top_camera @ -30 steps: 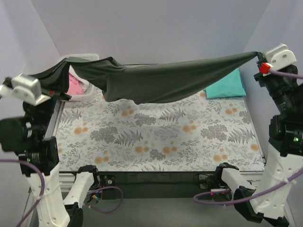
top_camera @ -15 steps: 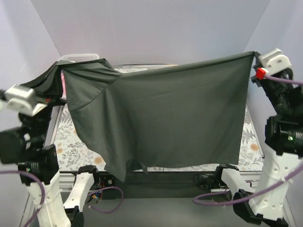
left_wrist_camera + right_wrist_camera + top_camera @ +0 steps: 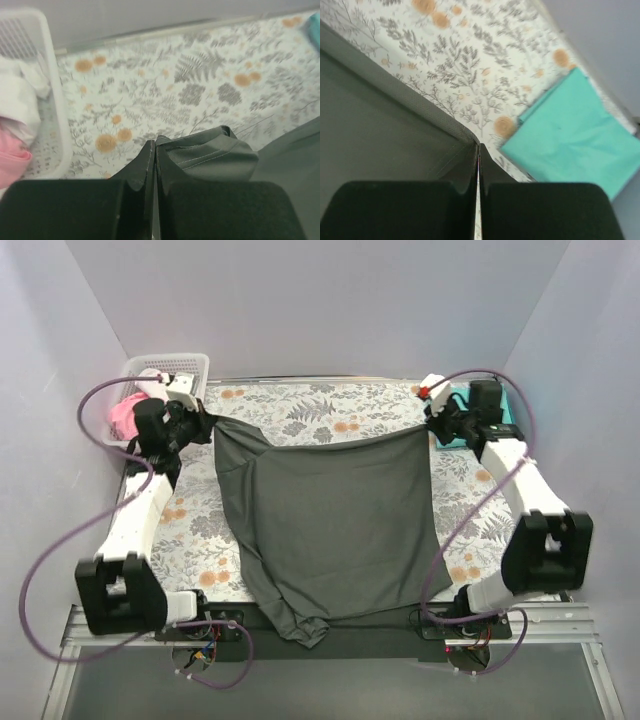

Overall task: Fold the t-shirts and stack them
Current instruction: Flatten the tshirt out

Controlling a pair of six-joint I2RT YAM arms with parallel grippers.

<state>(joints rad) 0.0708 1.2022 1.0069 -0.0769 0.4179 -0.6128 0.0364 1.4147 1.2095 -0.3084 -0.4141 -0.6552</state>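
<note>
The dark charcoal-grey t-shirt (image 3: pixel 330 520) is being lowered spread over the floral sheet (image 3: pixel 300 405), its near end hanging over the table's front edge. My left gripper (image 3: pixel 207 421) is shut on its far left corner (image 3: pixel 200 155), well above the sheet. My right gripper (image 3: pixel 428 423) is shut on its far right corner (image 3: pixel 395 130). The teal t-shirt (image 3: pixel 500 430) lies folded at the far right, mostly hidden behind my right arm; the right wrist view shows it (image 3: pixel 570 130) just beyond the fingers.
A white basket (image 3: pixel 150 375) holding pink and white cloth stands at the far left, also in the left wrist view (image 3: pixel 30 100). Purple cables loop from both arms. Grey walls close in the back and sides.
Both arms have swung forward and down from holding the charcoal shirt stretched high in the air; the shirt is still being lowered onto the sheet, still gripped at its far corners.
</note>
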